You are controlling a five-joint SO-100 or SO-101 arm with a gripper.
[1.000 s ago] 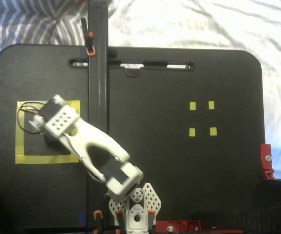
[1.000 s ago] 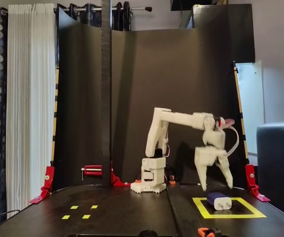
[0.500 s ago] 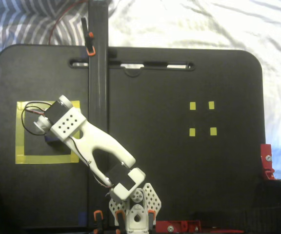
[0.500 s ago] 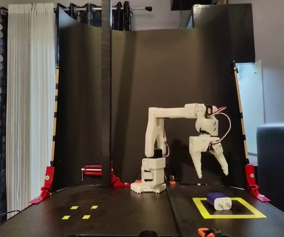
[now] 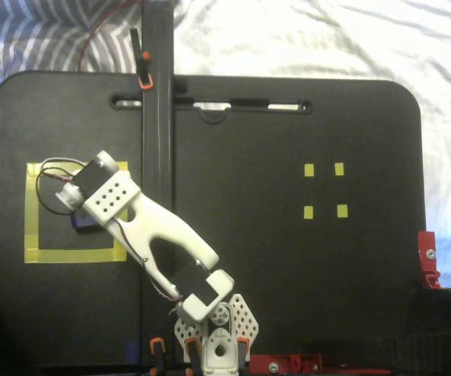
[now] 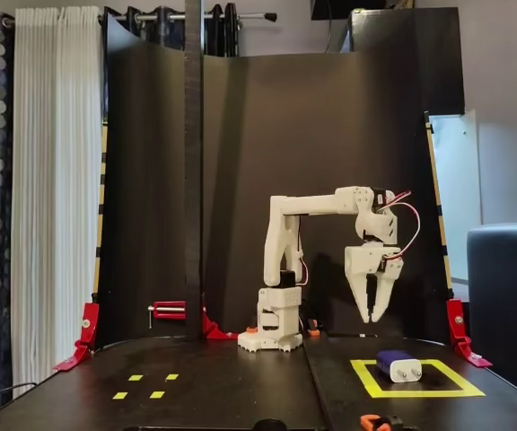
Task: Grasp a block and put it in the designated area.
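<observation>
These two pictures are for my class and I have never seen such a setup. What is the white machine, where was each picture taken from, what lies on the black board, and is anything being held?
The white machine is a small robot arm; its gripper is a two-finger claw, here nearly closed, empty, raised above the board. One fixed view looks straight down, the other looks from the front at table height. On the black board lies a dark blue block with two metal prongs, inside a large yellow tape square. Four tiny yellow tape squares mark the other side. Nothing is held.
</observation>
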